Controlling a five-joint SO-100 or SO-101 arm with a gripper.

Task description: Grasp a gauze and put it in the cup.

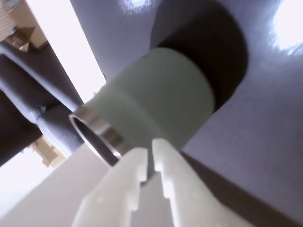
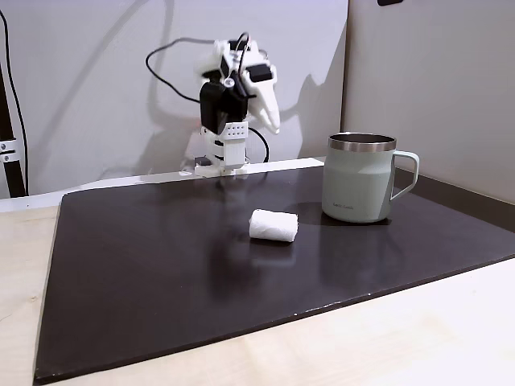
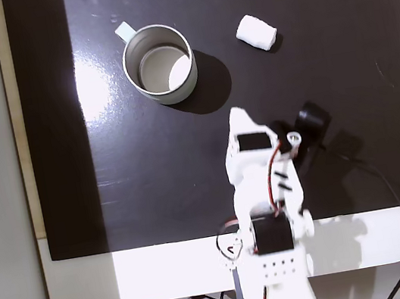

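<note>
The gauze (image 2: 273, 226) is a small white roll lying on its side on the dark mat, left of the cup (image 2: 358, 181) in a fixed view. From above, the gauze (image 3: 256, 33) lies to the right of the cup (image 3: 159, 64), whose inside holds nothing. The cup (image 1: 161, 94) is pale sage green with a steel rim, and in the wrist view it sits just beyond the fingertips. My white gripper (image 1: 147, 163) is shut with nothing in it. The gripper (image 2: 273, 125) hangs raised near the arm's base, apart from both; from above its tip (image 3: 238, 117) points toward the cup.
A dark mat (image 2: 161, 265) covers a light wooden table (image 2: 418, 338). The arm's base (image 3: 276, 282) stands at the mat's edge, with cables behind it. A grey wall (image 2: 80, 80) rises behind the table. The cup's handle (image 2: 409, 173) points right in that fixed view.
</note>
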